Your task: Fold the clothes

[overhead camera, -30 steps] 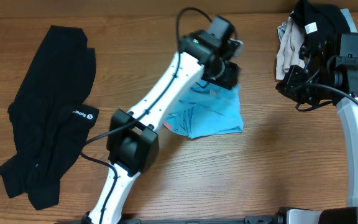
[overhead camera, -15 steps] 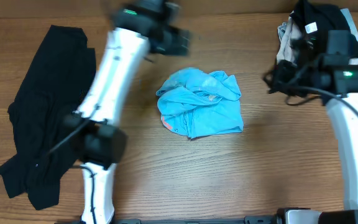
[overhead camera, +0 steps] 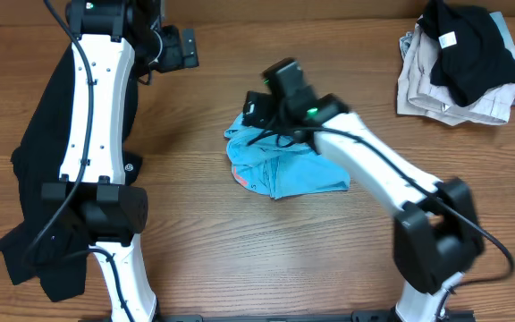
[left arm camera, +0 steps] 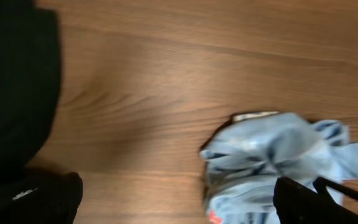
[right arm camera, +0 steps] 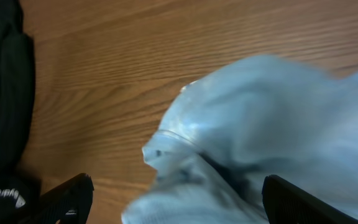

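Observation:
The light blue T-shirt (overhead camera: 293, 165) lies crumpled in the middle of the table, with a pink mark at its lower left edge. My right gripper (overhead camera: 259, 107) hovers over its back left part. In the right wrist view the jaws stand wide open (right arm camera: 185, 202) with blue cloth (right arm camera: 266, 118) beneath and between them, gripping nothing. My left gripper (overhead camera: 179, 49) is at the back left, open over bare wood (left arm camera: 182, 205), with the T-shirt (left arm camera: 278, 155) to its right. A black garment with a small white logo (overhead camera: 56, 179) lies spread along the left side.
A pile of clothes (overhead camera: 459, 58), black on beige, sits in the back right corner. The left arm's white links (overhead camera: 92, 134) run over the black garment. The right arm (overhead camera: 374, 170) crosses the table diagonally above the T-shirt's right side.
The left arm let go of the T-shirt and swung away to the back left. The right arm swept from the back right pile to above the T-shirt and opened its jaws.

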